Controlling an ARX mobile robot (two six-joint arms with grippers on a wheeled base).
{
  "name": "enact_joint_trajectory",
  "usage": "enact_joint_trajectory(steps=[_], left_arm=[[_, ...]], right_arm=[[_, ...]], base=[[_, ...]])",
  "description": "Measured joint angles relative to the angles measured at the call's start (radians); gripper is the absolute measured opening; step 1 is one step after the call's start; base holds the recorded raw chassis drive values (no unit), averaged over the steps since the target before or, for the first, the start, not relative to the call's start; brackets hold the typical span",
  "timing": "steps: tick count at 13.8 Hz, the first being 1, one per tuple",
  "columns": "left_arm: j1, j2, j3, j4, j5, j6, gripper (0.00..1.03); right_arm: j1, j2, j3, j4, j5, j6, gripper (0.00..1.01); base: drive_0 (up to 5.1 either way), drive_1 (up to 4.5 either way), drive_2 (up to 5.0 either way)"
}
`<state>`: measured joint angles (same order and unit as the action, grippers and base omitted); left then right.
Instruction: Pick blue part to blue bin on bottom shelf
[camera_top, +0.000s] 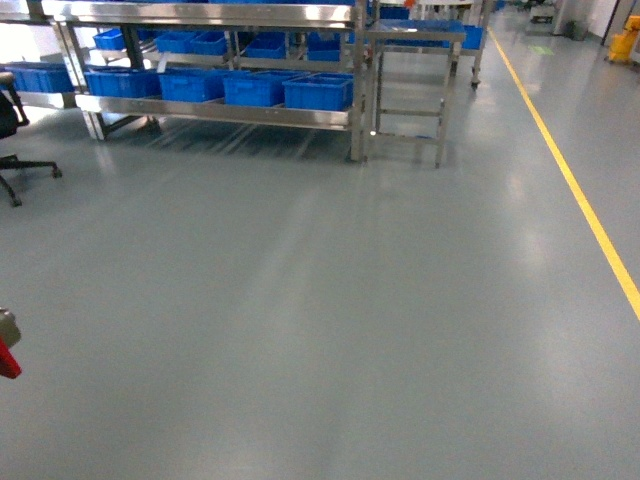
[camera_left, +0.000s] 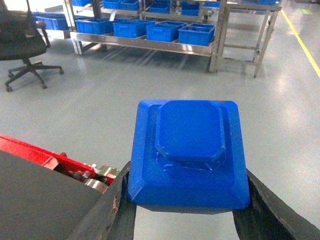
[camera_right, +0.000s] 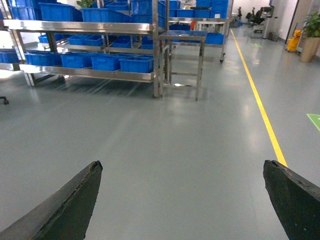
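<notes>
Nearest the left wrist camera, the left gripper (camera_left: 187, 200) is clamped on the blue part (camera_left: 189, 152), its two dark fingers (camera_left: 120, 205) pressing against the part's lower left and lower right edges. The part is a squarish blue moulding with sloped sides and a raised, rounded-corner panel on its upper face, held above the grey floor (camera_left: 90, 105). Below and to the left of it lie a dark flat surface and a red-edged tray with small parts. In the right wrist view the right gripper (camera_right: 185, 200) stands wide apart, nothing between its dark fingers (camera_right: 75, 200), only bare floor beneath. Further out, a yellow line (camera_top: 580, 190) runs along the floor on the right side. On the left, a black office chair (camera_left: 22, 45) stands on its wheeled base. Far ahead stands a steel shelf rack (camera_top: 210, 60); its bottom shelf (camera_top: 220, 110) carries a row of blue bins (camera_top: 318, 92) set side by side, with more blue bins on the level above. Just beside the rack's right end is a small steel frame stand (camera_top: 410, 90). The blue part is well apart from the bins on the shelf.
</notes>
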<state>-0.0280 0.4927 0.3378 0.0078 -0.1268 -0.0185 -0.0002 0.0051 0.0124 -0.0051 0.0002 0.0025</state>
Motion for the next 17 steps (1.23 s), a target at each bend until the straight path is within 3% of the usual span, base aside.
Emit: enact_joint_trajectory(steps=[11,13,17], left_arm=[[-0.001,0.002,0.0,0.0,0.004,0.0,0.45],[-0.001,0.0,0.0,0.0,0.003,0.0,0.45],[-0.001,-0.004,0.0,0.0,0.003,0.0,0.45]], right_arm=[[0.0,0.0,0.0,-0.001,0.0,0.0,0.98],[0.0,0.0,0.0,0.0,0.0,0.0,0.98],[0.0,0.0,0.0,-0.001,0.0,0.0,0.98]], base=[[-1.5,-1.46,-1.5],[0.0,0.0,0.0],[-0.1,3.86,-4.1]])
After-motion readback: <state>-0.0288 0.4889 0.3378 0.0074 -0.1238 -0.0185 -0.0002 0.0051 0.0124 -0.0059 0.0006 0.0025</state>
